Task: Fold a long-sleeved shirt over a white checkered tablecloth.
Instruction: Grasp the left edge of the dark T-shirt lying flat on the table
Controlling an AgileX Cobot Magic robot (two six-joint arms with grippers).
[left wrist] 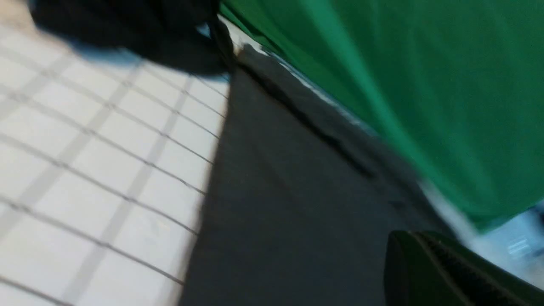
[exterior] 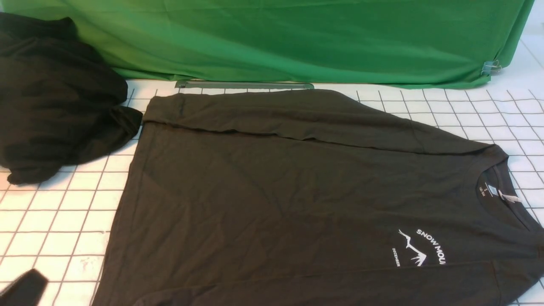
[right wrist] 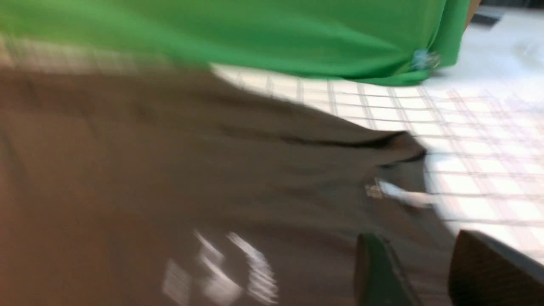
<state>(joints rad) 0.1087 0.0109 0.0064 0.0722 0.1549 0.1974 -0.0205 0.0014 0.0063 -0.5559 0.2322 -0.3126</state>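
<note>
Nearest the front camera, the dark, blurred tip of the left gripper (exterior: 23,289) shows over the near left part of the wide white tablecloth ruled with thin dark grid lines (exterior: 55,212). In the left wrist view its fingers are pressed together with nothing between them. It hangs in the air just beside the hem of the shirt, and does not touch the cloth.

The large charcoal-olive jersey long-sleeved shirt (exterior: 276,191) lies flat across the middle of the tablecloth, hem to the left and collar to the right. Its near edge and right shoulder run out of the picture. One sleeve is folded over the body as a long band along the far side. A white neck label (exterior: 488,190) sits inside the collar, and a small white mountain print (exterior: 418,248) is on the chest.

The right gripper (right wrist: 418,255) is out of the front camera's picture, short of the collar, jaws apart and gripping nothing.

A shapeless black heap of cloth (exterior: 51,93) lies at the far left corner, touching the shirt's hem corner. A plain bright green cloth (exterior: 297,38) hangs along the far edge.
</note>
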